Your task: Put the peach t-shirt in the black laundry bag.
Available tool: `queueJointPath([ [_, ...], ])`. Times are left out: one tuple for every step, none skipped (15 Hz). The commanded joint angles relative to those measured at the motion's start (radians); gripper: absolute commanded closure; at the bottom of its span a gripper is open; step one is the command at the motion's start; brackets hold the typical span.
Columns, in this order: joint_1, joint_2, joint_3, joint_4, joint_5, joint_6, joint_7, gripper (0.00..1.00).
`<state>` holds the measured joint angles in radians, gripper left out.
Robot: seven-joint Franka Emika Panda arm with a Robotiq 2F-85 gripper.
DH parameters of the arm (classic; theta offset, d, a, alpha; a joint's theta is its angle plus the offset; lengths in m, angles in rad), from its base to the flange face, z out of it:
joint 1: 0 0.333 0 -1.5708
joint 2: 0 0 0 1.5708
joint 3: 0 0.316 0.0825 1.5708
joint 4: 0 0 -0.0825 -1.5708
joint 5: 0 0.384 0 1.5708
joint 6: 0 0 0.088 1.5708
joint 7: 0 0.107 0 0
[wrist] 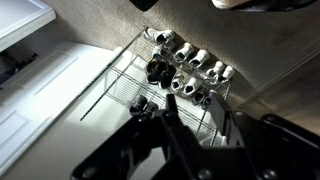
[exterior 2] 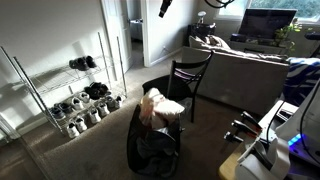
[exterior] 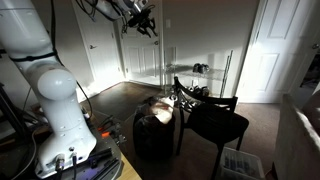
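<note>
The peach t-shirt (exterior: 160, 113) lies bunched on the top rim of the black laundry bag (exterior: 150, 140), partly hanging inside, and both show in both exterior views (shirt (exterior 2: 161, 106), bag (exterior 2: 153, 148)). The bag stands upright on the carpet beside a black chair. My gripper (exterior: 141, 22) is raised high near the ceiling, well above and away from the bag; it shows at the top edge in an exterior view (exterior 2: 165, 8). In the wrist view its fingers (wrist: 196, 118) are apart with nothing between them, over a shoe rack far below.
A black chair (exterior: 216, 120) stands right next to the bag. A wire shoe rack with several shoes (exterior 2: 75, 100) stands by the wall and also shows in the wrist view (wrist: 185, 75). A clear plastic bin (exterior: 240, 162) sits on the floor. A sofa (exterior 2: 255, 70) is behind the chair.
</note>
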<state>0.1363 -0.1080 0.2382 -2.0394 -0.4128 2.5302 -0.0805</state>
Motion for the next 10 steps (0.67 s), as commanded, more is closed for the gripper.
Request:
queueJointPath([
  [0.013, 0.003, -0.022, 0.023, 0.031, -0.040, -0.049, 0.30],
  [0.012, 0.003, -0.025, 0.026, 0.032, -0.046, -0.048, 0.22],
  [0.011, 0.007, -0.029, 0.033, 0.034, -0.051, -0.052, 0.16],
  [0.010, 0.006, -0.031, 0.032, 0.031, -0.050, -0.049, 0.09],
  [0.010, 0.002, -0.031, 0.029, 0.022, -0.055, -0.037, 0.04],
  [0.008, 0.002, -0.029, 0.018, 0.008, -0.031, -0.003, 0.01],
  [0.008, 0.002, -0.030, 0.018, 0.008, -0.031, -0.003, 0.15],
  [0.008, 0.002, -0.030, 0.018, 0.008, -0.031, -0.003, 0.10],
  [0.008, 0.002, -0.030, 0.018, 0.008, -0.031, -0.003, 0.02],
  [0.008, 0.002, -0.030, 0.018, 0.008, -0.031, -0.003, 0.01],
])
